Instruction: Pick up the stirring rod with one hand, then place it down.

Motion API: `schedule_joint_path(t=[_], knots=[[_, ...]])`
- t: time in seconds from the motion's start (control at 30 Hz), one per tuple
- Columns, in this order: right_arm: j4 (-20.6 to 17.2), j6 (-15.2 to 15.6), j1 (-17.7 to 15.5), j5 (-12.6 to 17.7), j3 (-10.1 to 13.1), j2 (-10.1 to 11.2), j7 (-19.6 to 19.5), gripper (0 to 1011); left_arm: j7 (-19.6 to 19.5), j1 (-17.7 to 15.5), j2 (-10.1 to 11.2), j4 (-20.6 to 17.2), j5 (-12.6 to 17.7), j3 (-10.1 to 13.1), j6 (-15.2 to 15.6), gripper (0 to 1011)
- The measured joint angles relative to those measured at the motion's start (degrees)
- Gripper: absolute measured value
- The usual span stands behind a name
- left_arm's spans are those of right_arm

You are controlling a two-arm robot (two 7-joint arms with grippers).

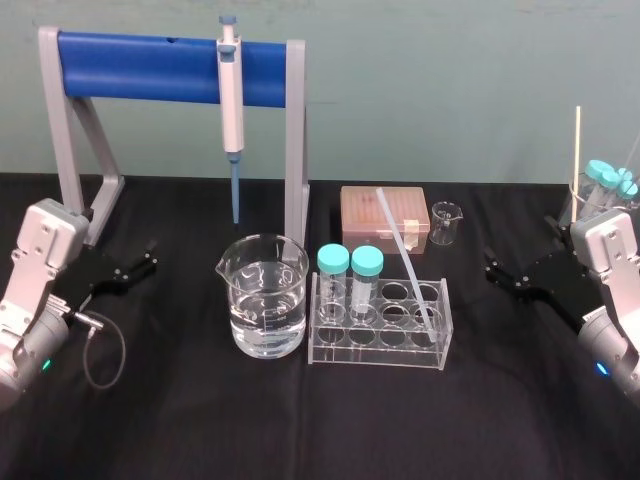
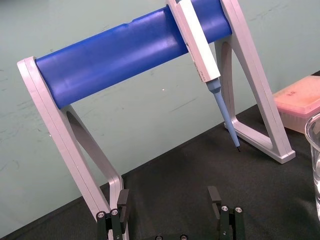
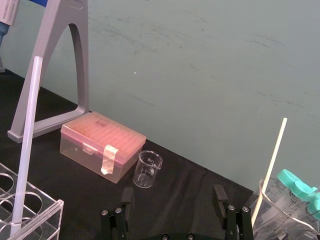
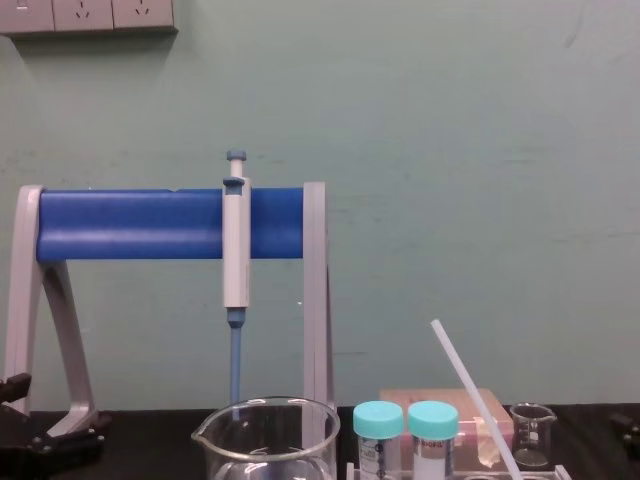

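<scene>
The stirring rod (image 1: 405, 255) is a thin white translucent rod that leans in the clear tube rack (image 1: 380, 356), its lower end in a right-hand hole and its top tilted back over the pink box. It also rises at a slant in the chest view (image 4: 475, 398) and stands close by in the right wrist view (image 3: 26, 145). My right gripper (image 1: 492, 268) hovers open to the right of the rack, with nothing between its fingers (image 3: 218, 194). My left gripper (image 1: 150, 258) rests open at the far left near the stand's foot, and it too holds nothing (image 2: 169, 197).
A large beaker of water (image 1: 263, 295) stands left of the rack, which holds two teal-capped tubes (image 1: 350, 275). Behind are a pink tip box (image 1: 385, 220) and a small beaker (image 1: 446, 222). A pipette (image 1: 231, 100) hangs on the blue-barred stand (image 1: 170, 65). A beaker with capped tubes (image 1: 605, 185) and a cream stick stands far right.
</scene>
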Motion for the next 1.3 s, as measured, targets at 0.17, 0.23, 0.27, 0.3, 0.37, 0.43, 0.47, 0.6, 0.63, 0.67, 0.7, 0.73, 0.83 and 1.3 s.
schedule_joint_path(t=[0.17, 0.23, 0.27, 0.3, 0.37, 0.43, 0.47, 0.6, 0.63, 0.67, 0.7, 0.73, 0.83, 1.3], knots=[[0.0, 0.0, 0.0, 0.0, 0.0, 0.0, 0.0, 1003, 0.0, 0.0, 0.0, 0.0, 0.0, 0.0, 0.0, 1000], [0.0, 0.0, 0.0, 0.0, 0.0, 0.0, 0.0, 1003, 0.0, 0.0, 0.0, 0.0, 0.0, 0.0, 0.0, 1000], [0.0, 0.0, 0.0, 0.0, 0.0, 0.0, 0.0, 1003, 0.0, 0.0, 0.0, 0.0, 0.0, 0.0, 0.0, 1000], [0.0, 0.0, 0.0, 0.0, 0.0, 0.0, 0.0, 1003, 0.0, 0.0, 0.0, 0.0, 0.0, 0.0, 0.0, 1000], [0.0, 0.0, 0.0, 0.0, 0.0, 0.0, 0.0, 1003, 0.0, 0.0, 0.0, 0.0, 0.0, 0.0, 0.0, 1000], [0.0, 0.0, 0.0, 0.0, 0.0, 0.0, 0.0, 1003, 0.0, 0.0, 0.0, 0.0, 0.0, 0.0, 0.0, 1000], [0.0, 0.0, 0.0, 0.0, 0.0, 0.0, 0.0, 1003, 0.0, 0.0, 0.0, 0.0, 0.0, 0.0, 0.0, 1000], [0.0, 0.0, 0.0, 0.0, 0.0, 0.0, 0.0, 1003, 0.0, 0.0, 0.0, 0.0, 0.0, 0.0, 0.0, 1000], [0.0, 0.0, 0.0, 0.0, 0.0, 0.0, 0.0, 1003, 0.0, 0.0, 0.0, 0.0, 0.0, 0.0, 0.0, 1000], [0.0, 0.0, 0.0, 0.0, 0.0, 0.0, 0.0, 1003, 0.0, 0.0, 0.0, 0.0, 0.0, 0.0, 0.0, 1000], [0.0, 0.0, 0.0, 0.0, 0.0, 0.0, 0.0, 1003, 0.0, 0.0, 0.0, 0.0, 0.0, 0.0, 0.0, 1000], [0.0, 0.0, 0.0, 0.0, 0.0, 0.0, 0.01, 1003, 0.0, 0.0, 0.0, 0.0, 0.0, 0.0, 0.0, 1000], [0.0, 0.0, 0.0, 0.0, 0.0, 0.0, 0.0, 1003, 0.0, 0.0, 0.0, 0.0, 0.0, 0.0, 0.0, 1000], [0.0, 0.0, 0.0, 0.0, 0.0, 0.0, 0.0, 1003, 0.0, 0.0, 0.0, 0.0, 0.0, 0.0, 0.0, 1001]])
